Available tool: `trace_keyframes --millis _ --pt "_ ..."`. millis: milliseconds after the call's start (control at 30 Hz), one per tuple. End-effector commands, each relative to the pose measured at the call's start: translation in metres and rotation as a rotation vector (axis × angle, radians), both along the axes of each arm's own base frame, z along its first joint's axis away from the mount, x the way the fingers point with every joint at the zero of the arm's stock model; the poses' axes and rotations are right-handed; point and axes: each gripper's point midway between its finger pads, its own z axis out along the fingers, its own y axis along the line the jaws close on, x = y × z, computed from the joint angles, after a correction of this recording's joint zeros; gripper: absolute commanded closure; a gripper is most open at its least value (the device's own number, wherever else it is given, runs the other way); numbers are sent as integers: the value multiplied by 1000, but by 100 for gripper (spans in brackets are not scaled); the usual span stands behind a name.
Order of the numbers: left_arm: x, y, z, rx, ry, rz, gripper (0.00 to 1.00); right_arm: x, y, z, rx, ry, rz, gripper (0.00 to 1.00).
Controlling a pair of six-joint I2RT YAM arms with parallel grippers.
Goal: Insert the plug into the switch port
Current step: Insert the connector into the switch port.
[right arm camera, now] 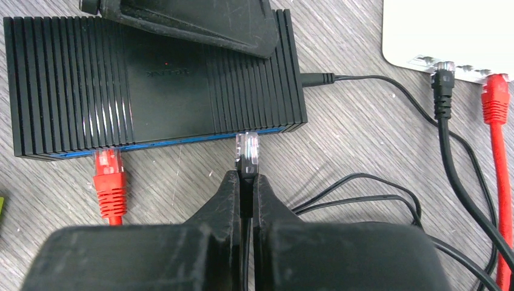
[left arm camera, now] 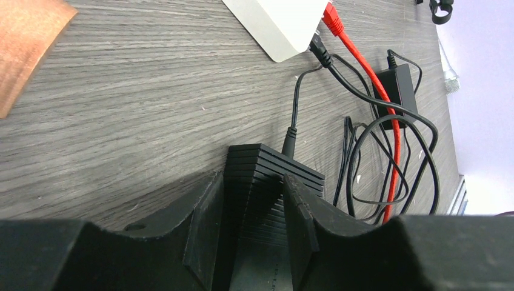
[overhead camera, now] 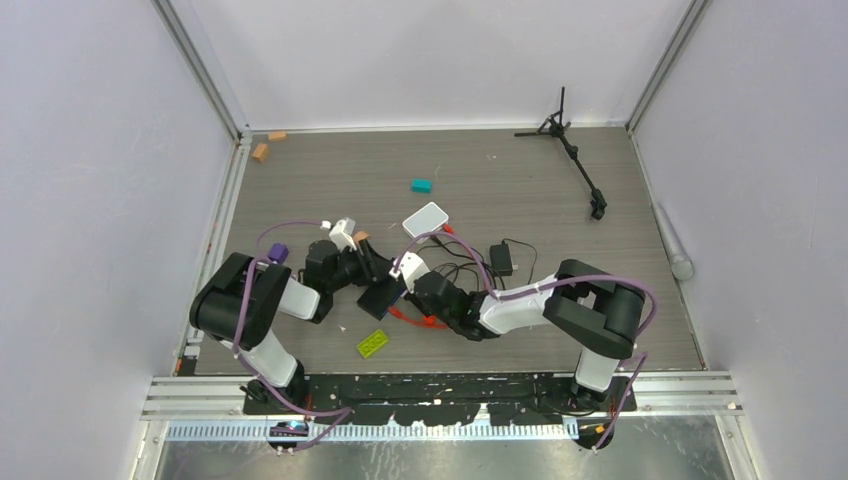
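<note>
Right gripper [right arm camera: 245,180]: pinching plug [right arm camera: 246,148], tip at switch [right arm camera: 73,91] port face. Left gripper [left arm camera: 251,194] straddles switch. Keep plug square; push straight until seated.

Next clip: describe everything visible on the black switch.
The switch is a flat black box, plastic-looking, ribbed at both ends with a smooth middle band and a blue strip along its port face. It is tilted up from the wood-grain table. A red plug sits in one port; a black power lead enters one end. One finger of the left hand lies over its top. The right hand holds a clear-tipped plug at the port face, not visibly seated.
</note>
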Motion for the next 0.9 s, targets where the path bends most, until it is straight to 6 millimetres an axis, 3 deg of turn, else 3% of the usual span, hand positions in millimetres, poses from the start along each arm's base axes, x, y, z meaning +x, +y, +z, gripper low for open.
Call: trace_keyframes --millis 0,267,867 --pt "-2 1 1 10 -14 -10 58 8 29 26 92 -41 29 99" --pt "-4 -3 0 -4 -15 -32 59 10 31 24 76 -42 31 100" --pt "-13 -12 -2 -53 -11 -96 63 31 46 56 -30 -114 124 99"
